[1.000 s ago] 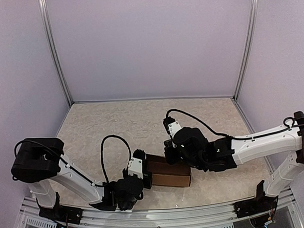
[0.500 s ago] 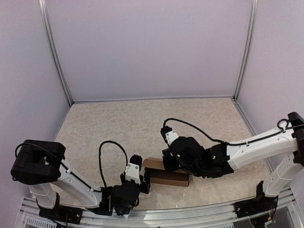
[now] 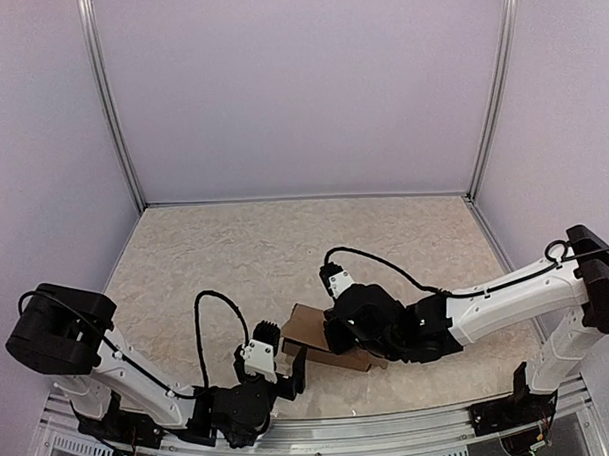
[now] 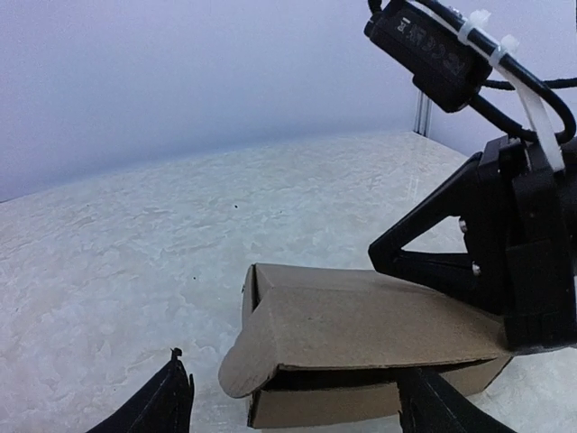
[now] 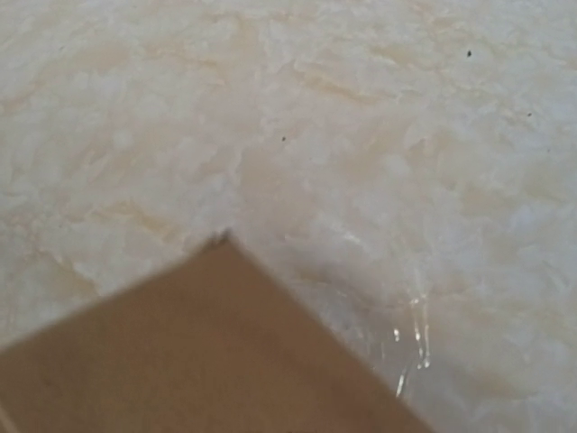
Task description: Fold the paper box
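Backed off, the left gripper (image 3: 286, 364) sits spread, the paper box (image 4: 361, 325) just ahead; the right gripper's closure is unclear. Unpinned, the end flap (image 4: 242, 365) may spring open.

Paper box (image 4: 361, 316): plain brown cardboard, unprinted; seams in darker shadow.
Table (image 3: 245, 250): beige, cream marbled mottling.
Walls (image 3: 300, 88): flat pale lavender-grey.
Frame posts (image 3: 109, 105): silver.
Left arm (image 3: 139, 369), right arm (image 3: 507, 296): white links, black joints.
Cable (image 4: 491, 106): black.
Zip ties (image 4: 532, 99): white.
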Action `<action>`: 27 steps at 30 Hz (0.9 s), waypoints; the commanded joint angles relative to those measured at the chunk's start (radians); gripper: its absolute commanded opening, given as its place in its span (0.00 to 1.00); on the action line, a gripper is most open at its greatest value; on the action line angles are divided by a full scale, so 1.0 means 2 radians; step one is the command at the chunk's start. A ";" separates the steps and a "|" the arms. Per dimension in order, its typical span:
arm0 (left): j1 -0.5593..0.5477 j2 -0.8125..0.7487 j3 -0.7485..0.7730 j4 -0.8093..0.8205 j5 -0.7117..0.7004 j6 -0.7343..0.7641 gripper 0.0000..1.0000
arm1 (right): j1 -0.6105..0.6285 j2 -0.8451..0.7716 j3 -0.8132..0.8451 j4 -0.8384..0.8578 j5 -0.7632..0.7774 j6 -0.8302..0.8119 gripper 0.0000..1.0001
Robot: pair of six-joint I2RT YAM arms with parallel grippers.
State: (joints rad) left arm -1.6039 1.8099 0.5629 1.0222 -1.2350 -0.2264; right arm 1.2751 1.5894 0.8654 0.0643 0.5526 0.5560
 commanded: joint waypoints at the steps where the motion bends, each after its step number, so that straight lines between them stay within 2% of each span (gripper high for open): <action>1: -0.019 -0.027 -0.005 0.014 -0.028 0.041 0.76 | 0.007 0.016 -0.011 -0.009 -0.004 0.013 0.00; 6: -0.050 -0.046 0.004 0.026 -0.036 0.099 0.76 | 0.006 0.024 -0.011 -0.005 -0.005 0.015 0.00; 12: -0.063 -0.078 -0.009 -0.016 -0.056 0.070 0.77 | 0.007 0.036 -0.009 -0.001 -0.008 0.015 0.00; 15: -0.061 -0.112 -0.005 -0.073 -0.054 0.048 0.77 | 0.007 0.041 -0.010 -0.001 -0.013 0.017 0.00; 18: -0.042 -0.154 0.031 -0.215 -0.029 -0.008 0.76 | 0.008 0.044 -0.014 0.003 -0.015 0.020 0.00; 20: -0.017 -0.182 0.050 -0.307 0.016 -0.056 0.74 | 0.010 0.049 -0.015 0.002 -0.018 0.022 0.00; 22: 0.014 -0.205 0.049 -0.351 0.065 -0.091 0.72 | 0.012 0.055 -0.017 0.002 -0.018 0.026 0.00; 27: 0.086 -0.255 0.013 -0.357 0.170 -0.123 0.71 | 0.017 0.063 -0.021 -0.001 -0.016 0.032 0.00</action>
State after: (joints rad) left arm -1.5192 1.3579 0.6399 0.4538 -1.1007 -0.3592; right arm 1.2926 1.6913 0.8467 0.0738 0.5274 0.5976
